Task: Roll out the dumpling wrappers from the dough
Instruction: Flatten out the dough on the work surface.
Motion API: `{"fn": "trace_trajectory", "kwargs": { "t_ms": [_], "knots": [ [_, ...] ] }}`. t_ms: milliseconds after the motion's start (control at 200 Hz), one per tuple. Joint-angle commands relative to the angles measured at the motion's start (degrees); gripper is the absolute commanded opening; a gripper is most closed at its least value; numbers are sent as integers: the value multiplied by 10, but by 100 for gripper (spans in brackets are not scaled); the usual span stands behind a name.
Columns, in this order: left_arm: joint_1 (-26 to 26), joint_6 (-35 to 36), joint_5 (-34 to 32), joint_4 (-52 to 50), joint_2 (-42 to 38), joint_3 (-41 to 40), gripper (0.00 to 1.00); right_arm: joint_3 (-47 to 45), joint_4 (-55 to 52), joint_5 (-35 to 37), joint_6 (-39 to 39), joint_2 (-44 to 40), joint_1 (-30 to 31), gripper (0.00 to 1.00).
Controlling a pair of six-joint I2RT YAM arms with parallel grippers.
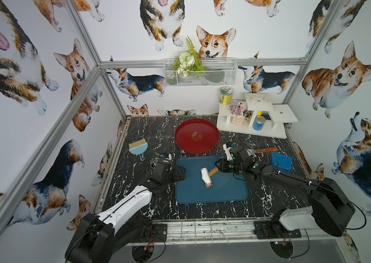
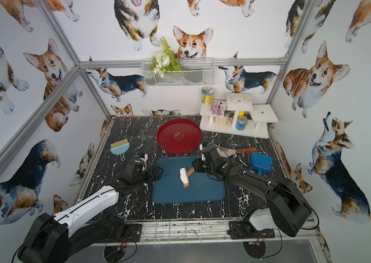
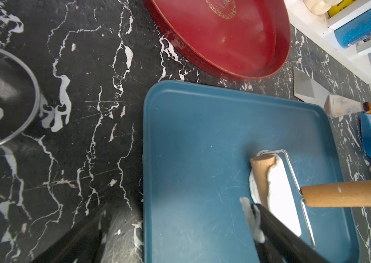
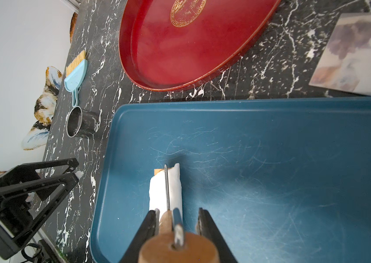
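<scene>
Our right gripper [image 4: 177, 216] is closed narrowly on the wooden handle [image 1: 213, 171] of the roller [image 1: 208, 185], and the dough [image 4: 165, 189] sits just ahead of its tips, wrapped round the roller on the blue tray [image 1: 225, 191]. Bare tray lies beyond the dough and on both sides, up to the raised rim. Our left gripper [image 1: 180, 173] stands wide, holding nothing, over the tray edge across from it.
</scene>
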Motion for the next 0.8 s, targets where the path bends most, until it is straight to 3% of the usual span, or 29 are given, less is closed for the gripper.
{"fn": "trace_trajectory", "kwargs": {
  "t_ms": [0,566,796],
  "knots": [
    [0,2,-6,8,-1,5,100,-9,-159,48,-36,20,6,0],
    [-2,2,-8,7,-2,5,100,6,-179,71,-46,21,7,0],
    [-2,2,-10,5,-8,1,100,-4,-218,91,-73,-20,-38,0]
  ]
}}
